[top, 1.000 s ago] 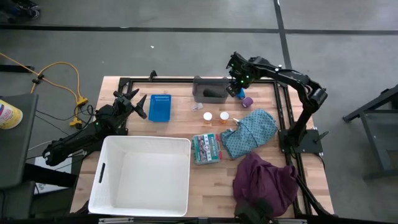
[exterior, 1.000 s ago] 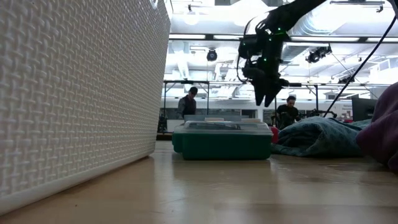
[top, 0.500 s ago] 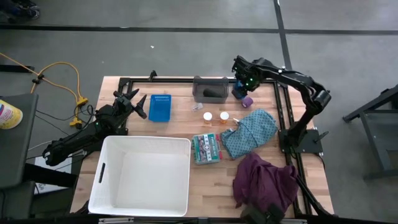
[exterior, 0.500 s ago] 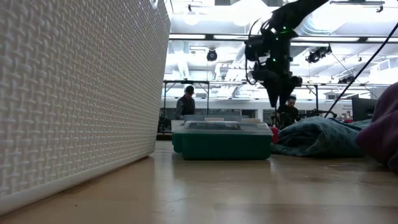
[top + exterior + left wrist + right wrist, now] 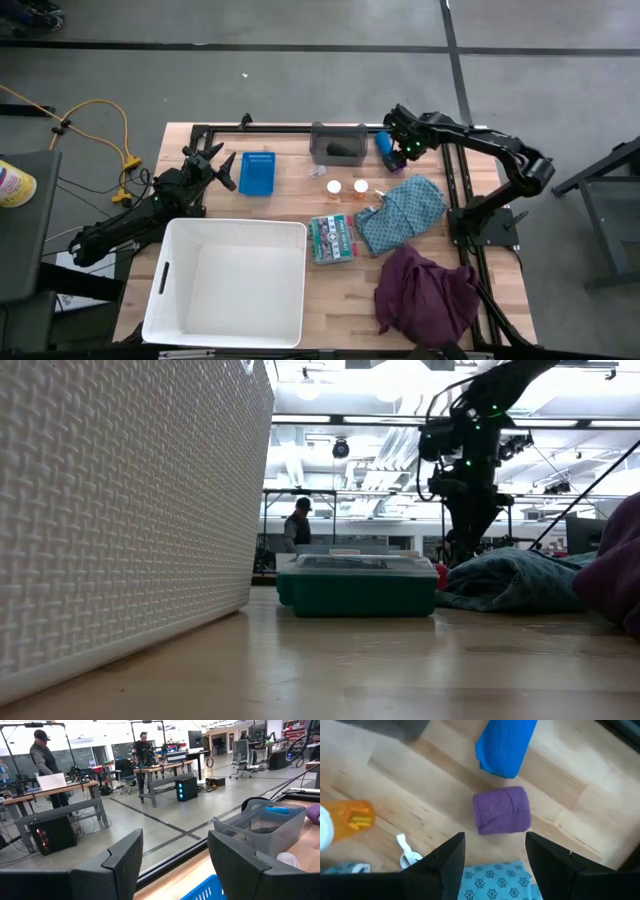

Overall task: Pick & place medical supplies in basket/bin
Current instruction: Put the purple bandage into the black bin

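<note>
A wooden work surface [image 5: 330, 290] seen from above, described left to right. At nine o'clock the left arm waits near the surface's edge, its left end effector [image 5: 222, 168] parted wide and holding nothing; the left wrist view shows only open room between its fingers. Below it, toward seven o'clock, sits the large white woven-textured plastic basket [image 5: 160, 300], with nothing inside. Just right of the left end effector lies a flat blue perforated tray [image 5: 257, 173].

At twelve o'clock stands a grey translucent plastic bin [image 5: 338, 145]. Below it, near the centre, two small orange pill bottles with white caps [image 5: 347, 187] lie side by side, and under them a green-edged clear-lidded box [image 5: 332, 238]. Right of these spreads the teal patterned cloth [image 5: 405, 212], and at five o'clock the crumpled maroon cloth [image 5: 428, 290].

At one o'clock, the right end effector [image 5: 405, 150] has moved rightward from beside the grey bin over the last second and now hovers above the two rolls. Its wrist view shows the small purple bandage roll [image 5: 501, 810] lying on the wood directly between its spread fingers [image 5: 445, 867], the small blue bandage roll [image 5: 506, 745] just beyond. It grips nothing yet.

This shift suggests the purple roll is the chosen target; nothing has reached the basket, so the task appears barely begun.
</note>
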`<state>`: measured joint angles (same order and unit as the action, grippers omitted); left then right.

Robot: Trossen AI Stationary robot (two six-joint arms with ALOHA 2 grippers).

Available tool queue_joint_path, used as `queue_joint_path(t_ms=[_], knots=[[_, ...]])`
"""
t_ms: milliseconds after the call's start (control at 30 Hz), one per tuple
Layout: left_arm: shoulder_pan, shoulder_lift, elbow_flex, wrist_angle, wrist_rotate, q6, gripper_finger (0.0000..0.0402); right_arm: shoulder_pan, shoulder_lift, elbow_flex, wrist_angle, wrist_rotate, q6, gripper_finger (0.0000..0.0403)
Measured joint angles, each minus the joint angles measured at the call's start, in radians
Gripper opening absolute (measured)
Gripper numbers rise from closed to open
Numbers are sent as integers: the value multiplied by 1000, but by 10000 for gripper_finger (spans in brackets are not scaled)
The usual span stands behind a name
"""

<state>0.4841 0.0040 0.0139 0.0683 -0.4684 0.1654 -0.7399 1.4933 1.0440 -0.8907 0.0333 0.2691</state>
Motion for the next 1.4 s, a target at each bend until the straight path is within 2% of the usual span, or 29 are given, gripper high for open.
queue_joint_path(t_ms=[433, 1133, 1400], knots=[[0, 0, 0, 0, 0, 0, 216, 0, -11, -54, 52, -12, -34, 201], [0, 0, 0, 0, 0, 0, 216, 0, -11, -59, 74, 20, -39, 313], [0, 0, 0, 0, 0, 0, 216, -3, -11, -147, 185, 17, -83, 327]])
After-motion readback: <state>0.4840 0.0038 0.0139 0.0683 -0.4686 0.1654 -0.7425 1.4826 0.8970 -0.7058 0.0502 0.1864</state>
